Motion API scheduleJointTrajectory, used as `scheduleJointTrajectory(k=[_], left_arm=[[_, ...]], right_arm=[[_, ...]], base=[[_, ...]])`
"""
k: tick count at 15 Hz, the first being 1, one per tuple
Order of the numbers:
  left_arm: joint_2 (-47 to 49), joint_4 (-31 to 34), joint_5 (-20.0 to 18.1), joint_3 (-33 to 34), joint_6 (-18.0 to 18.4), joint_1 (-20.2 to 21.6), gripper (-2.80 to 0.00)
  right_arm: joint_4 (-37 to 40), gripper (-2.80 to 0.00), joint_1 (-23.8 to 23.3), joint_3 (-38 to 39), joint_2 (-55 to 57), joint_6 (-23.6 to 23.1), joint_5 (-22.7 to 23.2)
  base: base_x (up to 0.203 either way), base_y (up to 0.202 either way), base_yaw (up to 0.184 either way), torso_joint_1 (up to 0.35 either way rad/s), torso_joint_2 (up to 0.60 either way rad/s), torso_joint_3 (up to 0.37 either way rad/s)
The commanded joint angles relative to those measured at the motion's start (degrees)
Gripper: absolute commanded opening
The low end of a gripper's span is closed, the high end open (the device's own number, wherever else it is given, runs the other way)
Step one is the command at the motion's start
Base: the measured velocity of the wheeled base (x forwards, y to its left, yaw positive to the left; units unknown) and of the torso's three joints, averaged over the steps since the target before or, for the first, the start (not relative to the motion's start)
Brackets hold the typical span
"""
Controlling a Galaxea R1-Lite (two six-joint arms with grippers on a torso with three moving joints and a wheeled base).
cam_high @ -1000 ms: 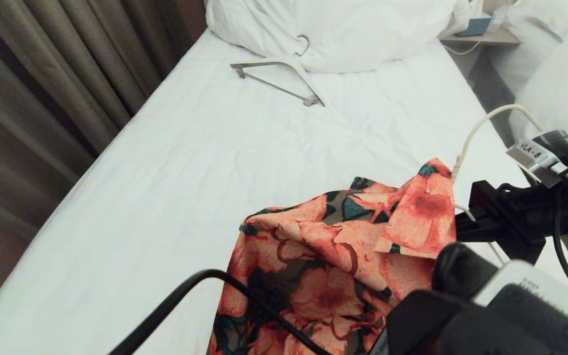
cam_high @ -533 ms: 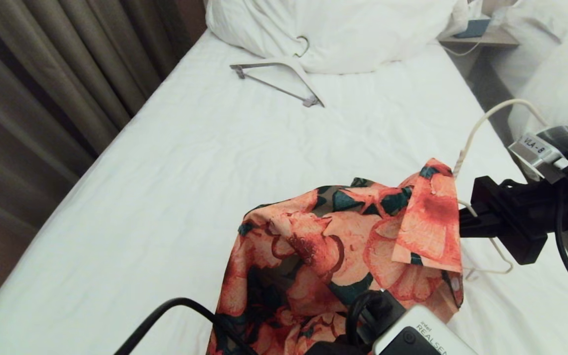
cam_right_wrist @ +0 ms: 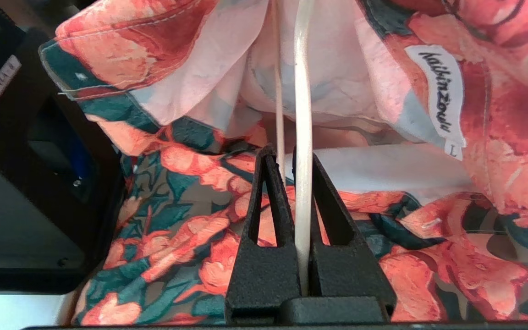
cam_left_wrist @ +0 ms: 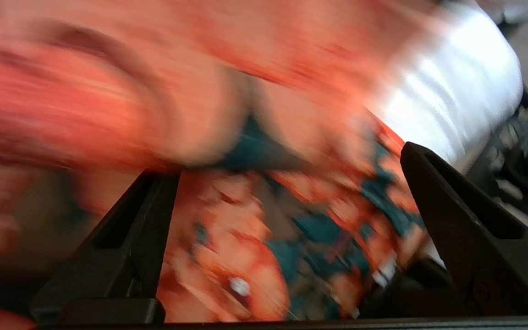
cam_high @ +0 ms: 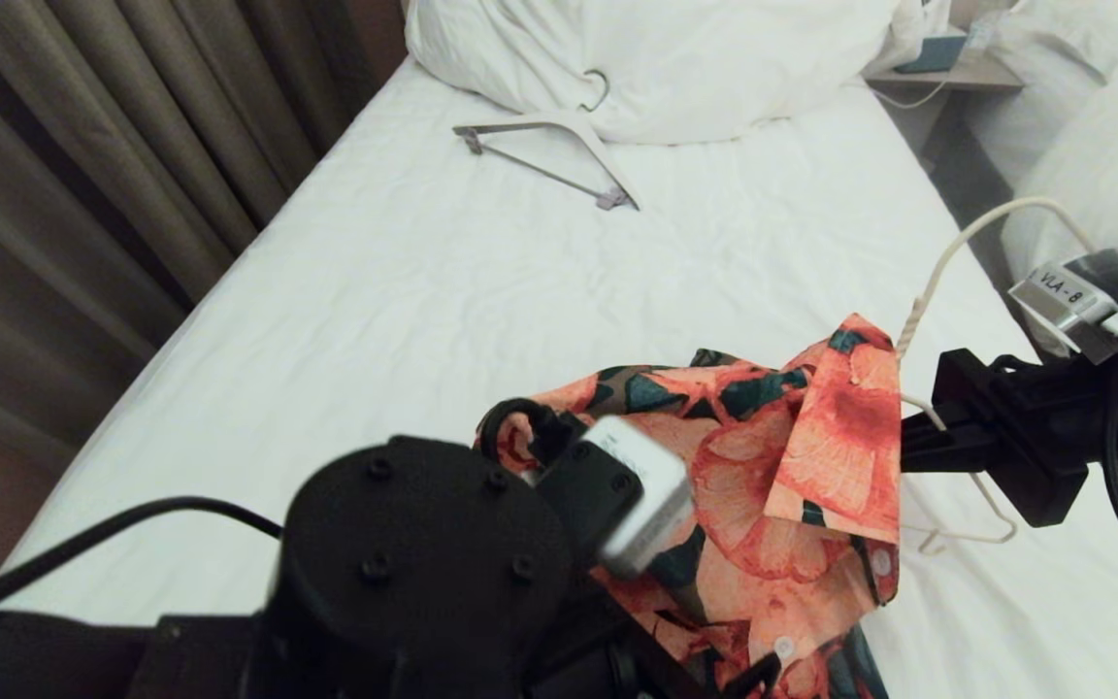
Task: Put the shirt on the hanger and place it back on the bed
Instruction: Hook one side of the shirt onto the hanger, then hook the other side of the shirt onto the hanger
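Floral shirt [cam_high: 792, 476] draped over thin hanger [cam_high: 957, 252].

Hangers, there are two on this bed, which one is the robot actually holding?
The hanger, thin and cream-white, clamped in the right gripper inside the shirt. The thicker hanger lies untouched near the pillow.

My left arm fills the near edge of the head view, its wrist bulky in front, and the left gripper [cam_left_wrist: 287, 183] has its jaws spread wide, with nothing between them. My right gripper [cam_right_wrist: 291, 153] reaches in level from the right (jaws pinched tight on the hanger [cam_right_wrist: 303, 91]).
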Motion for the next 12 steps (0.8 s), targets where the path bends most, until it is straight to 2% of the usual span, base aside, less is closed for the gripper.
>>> scheduleJointTrajectory(k=[1,3,4,5,8,12], left_arm=[[-0.8,-0.3,-3.8,-0.8,0.0,5.0,0.0],[-3.8,0.5,-3.9,-0.4,-0.1,5.4,0.0],[-6.3,1.8,-3.4,0.8,0.0,5.2,-1.96],[-9.7,3.7,-2.4,2.5,0.0,4.7,-2.8],[-22.6,11.5,-0.5,8.0,0.0,4.3,-2.8],[-35.8,22.9,0.1,10.5,-0.1,7.5,-2.8]], right_arm=[[0.2,-2.8,0.1,0.6,-1.5,-0.1,0.4],[0.2,-2.8,0.1,1.3,-2.6,0.3,0.4],[0.1,-2.8,-0.4,2.0,-2.8,0.2,0.4],[-0.1,-2.8,-0.9,2.3,-2.8,0.0,0.4],[-0.2,-2.8,-2.0,2.3,-3.2,-0.2,0.4],[-0.1,-2.8,2.6,3.0,-3.7,0.1,0.4]], base=[[0.0,0.0,0.0,0.0,0.0,0.0],[0.0,0.0,0.0,0.0,0.0,0.0],[0.0,0.0,0.0,0.0,0.0,0.0],[0.0,0.0,0.0,0.0,0.0,0.0],[0.0,0.0,0.0,0.0,0.0,0.0],[0.0,0.0,0.0,0.0,0.0,0.0]])
